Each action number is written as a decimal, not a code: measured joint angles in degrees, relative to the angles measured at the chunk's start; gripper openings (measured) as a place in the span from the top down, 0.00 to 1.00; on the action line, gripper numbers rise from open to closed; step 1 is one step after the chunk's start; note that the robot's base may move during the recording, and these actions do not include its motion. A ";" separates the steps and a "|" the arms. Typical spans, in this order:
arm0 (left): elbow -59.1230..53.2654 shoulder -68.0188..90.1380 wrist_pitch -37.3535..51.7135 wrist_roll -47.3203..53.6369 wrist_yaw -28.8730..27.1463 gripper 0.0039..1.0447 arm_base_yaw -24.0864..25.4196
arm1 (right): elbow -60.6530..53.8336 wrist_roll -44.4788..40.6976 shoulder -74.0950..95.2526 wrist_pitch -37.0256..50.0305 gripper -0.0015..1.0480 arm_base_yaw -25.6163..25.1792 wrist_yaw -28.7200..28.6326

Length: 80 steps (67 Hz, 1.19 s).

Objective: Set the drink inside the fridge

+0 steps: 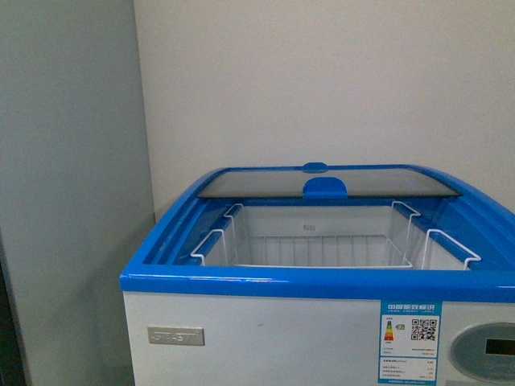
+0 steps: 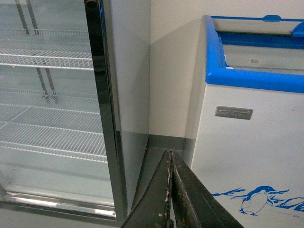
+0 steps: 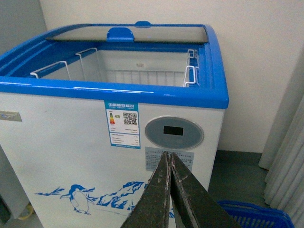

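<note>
Right wrist view shows our right gripper (image 3: 169, 190) nearest to us, its dark fingers pressed together with nothing between them. Our left gripper (image 2: 169, 190) is the same in the left wrist view, clenched and empty. Behind them stands the waist-high white chest freezer with the blue top rim (image 1: 322, 283), with an energy label sticker (image 3: 123, 124) and an oval grey digital panel (image 3: 174, 133) on its front. Further in, the white wire basket (image 1: 322, 241) holds nothing. At the back, the sliding glass lid (image 1: 322, 183) is pushed away, so the opening is free. Beside the freezer we see the tall grey upright fridge with wire shelves (image 2: 52, 114). The small cola bottle appears in no view, so we cannot say where it is. We judge the risk is that we search wrongly, or choose the upright fridge by mistake.
</note>
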 joint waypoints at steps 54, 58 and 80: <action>0.00 0.00 0.02 0.02 0.02 0.08 0.00 | 0.00 -0.09 -0.07 0.00 0.07 0.00 -0.07; 0.00 0.00 0.00 0.02 0.02 0.08 0.00 | 0.00 -0.09 -0.07 0.00 0.07 0.00 -0.07; 0.00 0.00 0.02 0.02 0.02 0.08 0.00 | 0.00 -0.09 -0.07 0.00 0.07 0.00 -0.07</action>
